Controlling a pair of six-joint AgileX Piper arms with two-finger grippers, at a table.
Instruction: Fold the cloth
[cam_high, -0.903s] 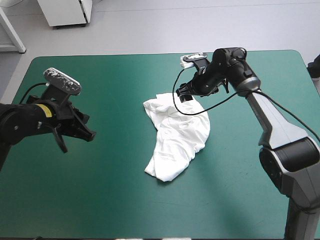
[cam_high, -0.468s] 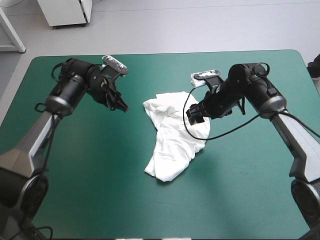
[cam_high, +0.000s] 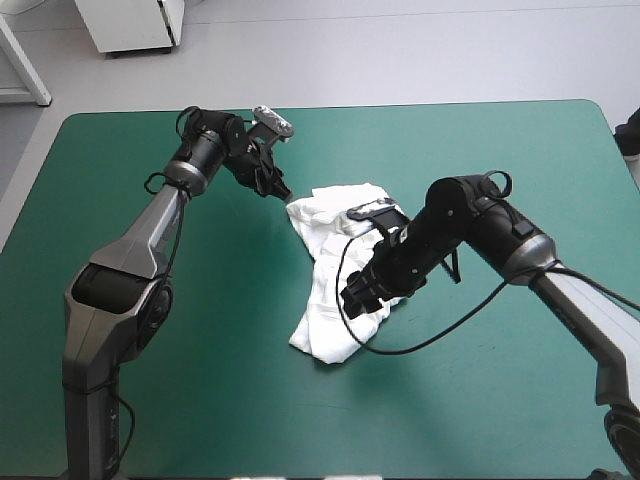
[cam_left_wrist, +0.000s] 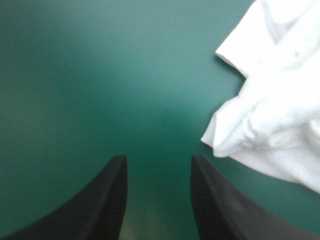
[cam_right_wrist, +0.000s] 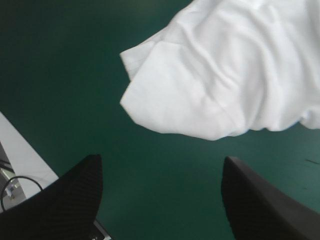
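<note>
The white T-shirt (cam_high: 318, 250) lies as a crumpled, elongated heap at the table's middle. My left gripper (cam_high: 282, 191) hovers open just off the heap's far left corner. In the left wrist view its gripper (cam_left_wrist: 158, 165) has bare cover between the fingers, and the T-shirt (cam_left_wrist: 272, 110) lies ahead and off to one side. My right gripper (cam_high: 358, 296) hangs over the heap's nearer half, hiding part of it. From the right wrist, the gripper (cam_right_wrist: 162, 167) stands wide open above the cover, a rounded fold of the T-shirt (cam_right_wrist: 220, 85) just ahead.
Teal-green cover (cam_high: 180, 380) stretches bare on all sides of the heap. In the right wrist view a table edge (cam_right_wrist: 22, 150) shows beside one finger, pale floor beyond it.
The left arm has swung from the table's left side up to the heap's far left corner. The right arm has moved from the heap's far edge to over its nearer half.
</note>
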